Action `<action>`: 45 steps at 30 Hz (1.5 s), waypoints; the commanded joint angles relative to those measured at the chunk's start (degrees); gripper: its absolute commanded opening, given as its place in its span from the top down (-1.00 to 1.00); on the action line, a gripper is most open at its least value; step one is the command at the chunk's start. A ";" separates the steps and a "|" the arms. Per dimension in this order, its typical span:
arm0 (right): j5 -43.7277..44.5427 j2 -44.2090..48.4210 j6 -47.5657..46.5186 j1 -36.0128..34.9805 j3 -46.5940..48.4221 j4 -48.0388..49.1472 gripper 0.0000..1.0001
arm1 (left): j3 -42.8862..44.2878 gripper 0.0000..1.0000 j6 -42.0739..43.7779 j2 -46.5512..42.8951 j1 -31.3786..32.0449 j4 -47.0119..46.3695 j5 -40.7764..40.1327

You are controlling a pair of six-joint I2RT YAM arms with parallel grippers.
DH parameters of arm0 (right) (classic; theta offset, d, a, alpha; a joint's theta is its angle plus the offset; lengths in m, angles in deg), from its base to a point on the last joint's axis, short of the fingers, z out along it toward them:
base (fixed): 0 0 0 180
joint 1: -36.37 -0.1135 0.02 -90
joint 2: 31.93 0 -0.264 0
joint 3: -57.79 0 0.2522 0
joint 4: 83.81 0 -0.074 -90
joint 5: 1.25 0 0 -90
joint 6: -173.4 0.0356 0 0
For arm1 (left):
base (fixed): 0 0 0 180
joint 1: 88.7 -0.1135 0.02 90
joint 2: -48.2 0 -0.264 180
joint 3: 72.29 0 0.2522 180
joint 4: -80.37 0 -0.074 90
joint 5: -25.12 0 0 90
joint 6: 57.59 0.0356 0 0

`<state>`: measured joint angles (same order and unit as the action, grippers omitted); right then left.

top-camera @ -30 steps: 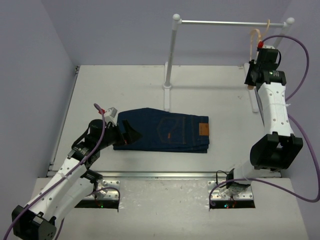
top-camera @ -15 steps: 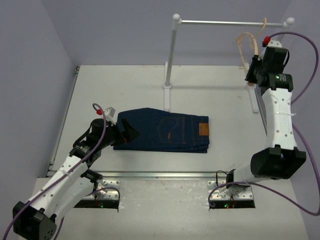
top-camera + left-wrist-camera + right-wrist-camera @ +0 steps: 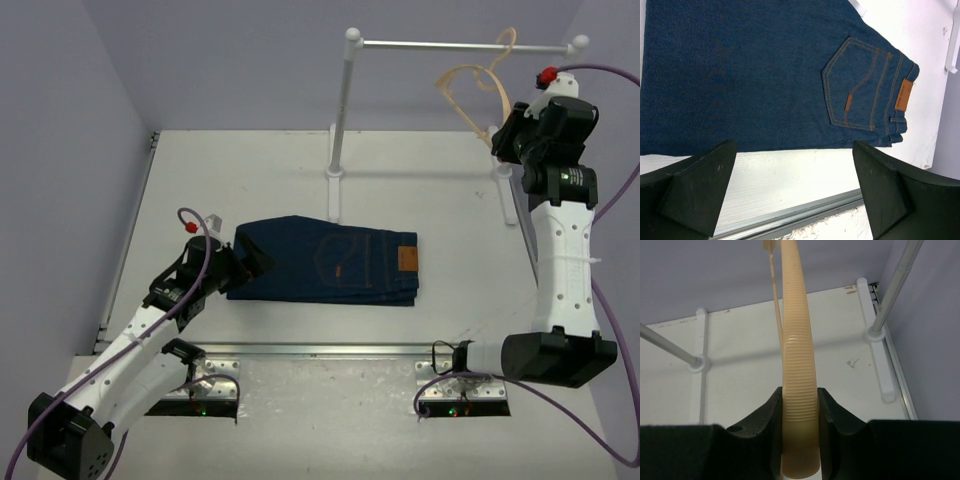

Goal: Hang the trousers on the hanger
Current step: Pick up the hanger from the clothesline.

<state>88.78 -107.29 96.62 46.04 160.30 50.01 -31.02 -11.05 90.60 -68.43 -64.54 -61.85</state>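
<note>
from above: dark denim jeans (image 3: 325,260), folded flat into a neat rectangle near the middle of the white table (image 3: 420,180), waistband end toward the right. left gripper (image 3: 247,264) hovering over the fold's left end, clear of it. tan clothes hanger (image 3: 478,82) up in the air at the far right, tilted and blurred, close under the white rail (image 3: 450,45); cannot tell whether hooked on it. right gripper (image 3: 505,135) at the hanger's lower end.

from the left wrist: fingers (image 3: 700,190) spread wide, with only bare table between them. jeans just beyond the tips, back pocket (image 3: 860,85) and brown patch (image 3: 903,94) showing. looks soft, limp and fairly heavy, so likely to sag and unfold if lifted by one layer. better pinched through the whole stack at the folded end or at the waistband.

from the right wrist: fingers (image 3: 767,415) clamped tight on the hanger's ribbed bar, one pad on each side. looks stiff and light, with the ribbing probably a help against slipping.
</note>
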 commanded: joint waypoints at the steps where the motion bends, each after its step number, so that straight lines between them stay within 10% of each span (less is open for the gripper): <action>1: -3.24 1.66 1.20 0.26 -1.12 7.77 1.00 | 1.41 -1.00 -0.61 -0.75 -0.50 -1.72 -0.96; 18: -1.66 20.93 1.51 0.20 -16.80 17.19 1.00 | 9.14 -1.00 -6.00 7.52 -1.11 1.47 -9.24; 45: -0.78 1.72 -3.25 -9.23 -11.35 15.42 1.00 | 8.45 -1.00 -2.71 4.77 -1.19 1.71 -8.48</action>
<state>86.06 -104.11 96.26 37.97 145.67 64.99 -23.30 -14.81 95.81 -68.93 -60.83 -70.24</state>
